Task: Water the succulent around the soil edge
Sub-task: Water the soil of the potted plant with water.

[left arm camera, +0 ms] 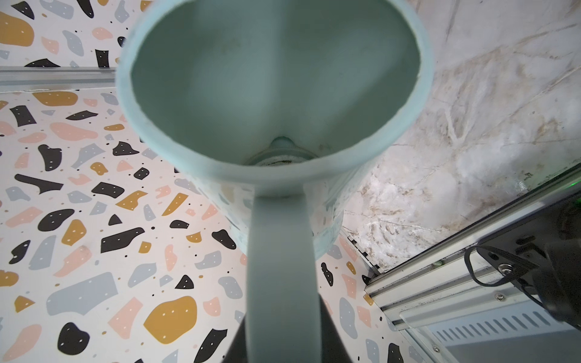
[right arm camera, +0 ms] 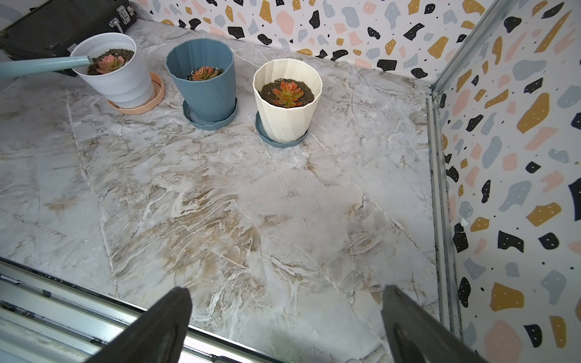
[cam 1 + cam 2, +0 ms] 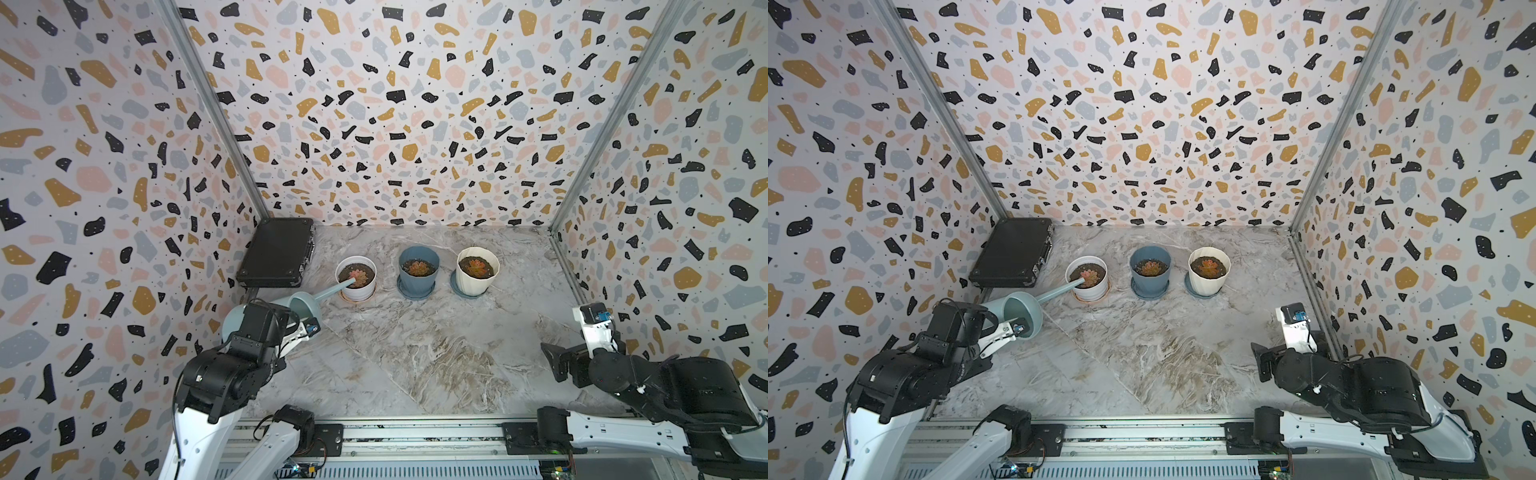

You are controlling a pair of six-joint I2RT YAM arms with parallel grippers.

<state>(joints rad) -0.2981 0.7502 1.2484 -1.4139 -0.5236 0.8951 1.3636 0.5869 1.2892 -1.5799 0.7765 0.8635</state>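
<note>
A pale teal watering can (image 3: 305, 307) is tilted toward the white pot (image 3: 356, 291) at back left. Its long spout (image 2: 47, 64) reaches over the pot's near-left rim. The spout tip (image 3: 351, 281) hangs above the dark soil beside the pink-orange succulent (image 3: 358, 275), also in the right wrist view (image 2: 110, 63). My left gripper (image 1: 283, 339) is shut on the can's handle (image 1: 283, 267); the can's open mouth (image 1: 276, 94) fills the left wrist view. No water stream shows. My right gripper (image 2: 283, 301) stands open and holds nothing, high above the table's right front.
A blue pot (image 3: 419, 270) and a cream pot (image 3: 478, 270), each with a succulent and on a saucer, stand to the right of the white pot. A black case (image 3: 276, 253) lies at back left. A metal rail (image 3: 415, 432) runs along the front edge.
</note>
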